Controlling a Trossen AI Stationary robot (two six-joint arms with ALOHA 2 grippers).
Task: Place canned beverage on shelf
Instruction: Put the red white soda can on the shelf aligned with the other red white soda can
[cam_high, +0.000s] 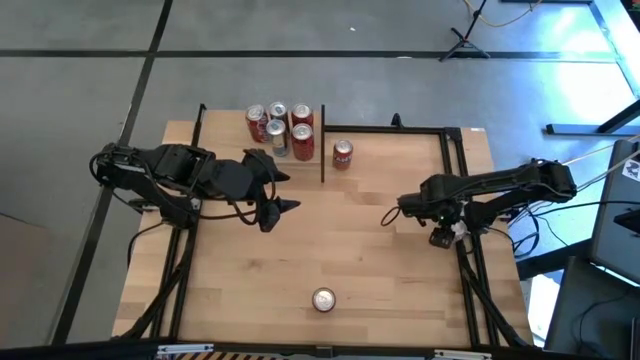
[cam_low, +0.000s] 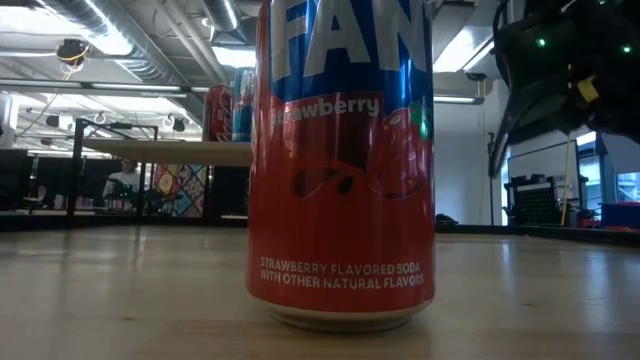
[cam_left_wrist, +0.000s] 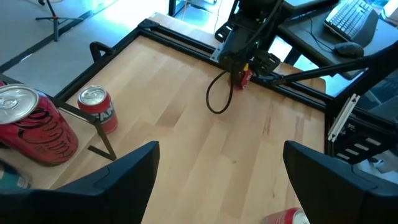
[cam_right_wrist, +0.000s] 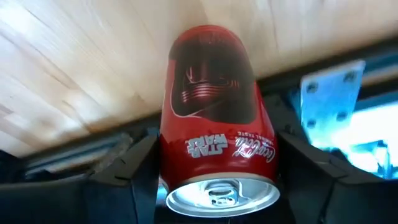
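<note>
Between the two dark fingers of the right end effector (cam_right_wrist: 214, 171) sits a red cola can (cam_right_wrist: 214, 118), both fingers pressed against its sides, so that end effector is clenched on it; the right wrist view shows its top rim and pull tab toward the camera, with the light wood of the counter (cam_right_wrist: 74, 68) beyond. From above, the same end effector (cam_high: 440, 228) hangs at the counter's right edge by the black frame, and the can itself is too hidden to make out there. Closest to the front edge stands a strawberry soda can (cam_low: 342, 160), which fills the low view and shows from above only as a silver lid (cam_high: 323, 299). Across the counter the left end effector (cam_high: 272, 195) hovers with its fingers spread, released, holding nothing. Farther back the shelf (cam_high: 285, 135) carries a cluster of cans, and a lone red can (cam_high: 342, 153) stands just right of it.
</note>
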